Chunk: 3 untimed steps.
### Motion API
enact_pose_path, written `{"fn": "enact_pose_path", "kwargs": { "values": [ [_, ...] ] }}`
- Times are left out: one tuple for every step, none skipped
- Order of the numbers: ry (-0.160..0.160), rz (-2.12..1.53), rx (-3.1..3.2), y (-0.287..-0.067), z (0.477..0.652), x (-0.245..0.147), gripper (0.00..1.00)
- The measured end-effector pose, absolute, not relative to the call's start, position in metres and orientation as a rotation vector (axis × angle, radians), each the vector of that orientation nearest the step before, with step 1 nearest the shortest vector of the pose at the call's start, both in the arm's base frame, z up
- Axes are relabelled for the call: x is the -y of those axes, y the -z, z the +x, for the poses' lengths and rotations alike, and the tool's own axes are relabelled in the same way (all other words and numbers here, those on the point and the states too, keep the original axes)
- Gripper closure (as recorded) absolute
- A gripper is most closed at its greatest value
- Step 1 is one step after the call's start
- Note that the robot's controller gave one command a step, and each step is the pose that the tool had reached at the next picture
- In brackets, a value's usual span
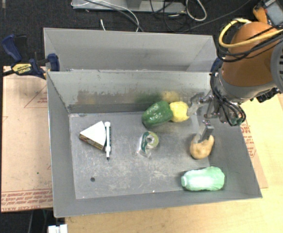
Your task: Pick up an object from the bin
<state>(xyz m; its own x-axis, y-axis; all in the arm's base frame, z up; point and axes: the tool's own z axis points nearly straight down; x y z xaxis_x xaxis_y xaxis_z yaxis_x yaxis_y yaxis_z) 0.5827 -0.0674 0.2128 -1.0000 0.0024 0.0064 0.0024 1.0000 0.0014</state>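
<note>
Tan potato (pixel 201 148) in grey bin (pixel 127 176), right side, just under gripper (pixel 207 131); grip state indeterminate. Also green pepper (pixel 157 114), lemon (pixel 180 112).

The bin (pixel 132 89) is matt grey sheet metal, its floor scuffed. The green pepper (pixel 157 114) at centre looks like glossy plastic; the yellow lemon (pixel 180 112) beside it is duller. The tan lump (pixel 201 148) at right looks matt and rough. The wrapper (pixel 149 143) at centre is crinkled clear film. The orange cover (pixel 248 52), upper right, is smooth and glossy.
</note>
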Motion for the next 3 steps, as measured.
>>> {"fn": "enact_pose_path", "kwargs": {
  "values": [
    [0.001, -0.001, 3.142, -0.217, 0.584, 0.067, 0.0],
    [0.003, -0.1, 3.129, -0.132, 0.542, 0.108, 0.0],
    [0.003, 0.329, 3.13, -0.088, 0.555, 0.097, 0.0]
  ]
}}
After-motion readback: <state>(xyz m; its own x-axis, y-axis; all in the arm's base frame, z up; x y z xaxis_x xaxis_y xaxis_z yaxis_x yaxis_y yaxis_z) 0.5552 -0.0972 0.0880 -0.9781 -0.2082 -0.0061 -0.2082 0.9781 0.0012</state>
